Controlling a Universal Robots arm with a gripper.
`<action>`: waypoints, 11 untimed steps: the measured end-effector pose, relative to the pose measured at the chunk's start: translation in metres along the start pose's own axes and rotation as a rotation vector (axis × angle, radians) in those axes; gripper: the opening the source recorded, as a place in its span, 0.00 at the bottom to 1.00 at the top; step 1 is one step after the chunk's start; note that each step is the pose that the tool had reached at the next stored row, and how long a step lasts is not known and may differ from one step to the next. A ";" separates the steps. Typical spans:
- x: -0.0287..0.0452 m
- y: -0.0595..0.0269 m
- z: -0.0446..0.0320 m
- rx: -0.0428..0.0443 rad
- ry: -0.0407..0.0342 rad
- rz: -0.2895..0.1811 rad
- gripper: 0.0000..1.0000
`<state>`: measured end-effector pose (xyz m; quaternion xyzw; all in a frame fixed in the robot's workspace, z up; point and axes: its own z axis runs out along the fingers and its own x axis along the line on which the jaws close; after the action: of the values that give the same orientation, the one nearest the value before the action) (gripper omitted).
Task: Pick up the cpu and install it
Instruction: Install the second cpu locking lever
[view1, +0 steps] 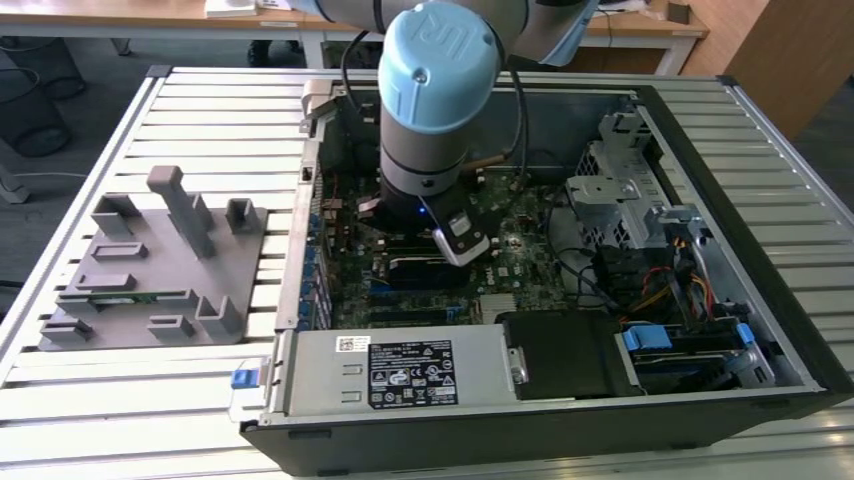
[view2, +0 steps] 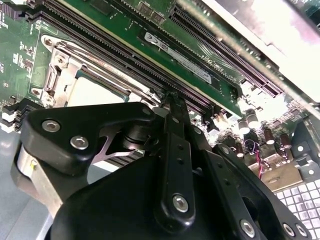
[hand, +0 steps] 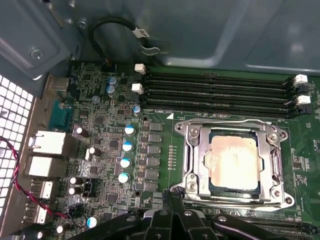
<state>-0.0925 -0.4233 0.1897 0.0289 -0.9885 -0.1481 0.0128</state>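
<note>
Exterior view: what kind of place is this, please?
Probably a lab or workshop bench for computer assembly. An open computer case lies on a slatted metal table, a grey parts fixture sits beside it, and the robot arm reaches over the motherboard, where the cpu sits in its socket.

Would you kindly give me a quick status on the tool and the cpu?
Tool low over the motherboard, beside the socket frame. Cpu seated inside the frame, not held. Memory slots nearby; nothing lying on the cpu.
</note>
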 end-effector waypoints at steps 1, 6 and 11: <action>0.0000 0.0004 0.0001 0.0001 0.0001 0.000 0.11; -0.0002 0.0023 0.0008 -0.0015 0.0000 0.000 0.11; -0.0003 0.0039 0.0017 -0.0059 -0.0008 0.000 0.11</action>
<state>-0.0924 -0.4191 0.1892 0.0290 -0.9880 -0.1510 0.0124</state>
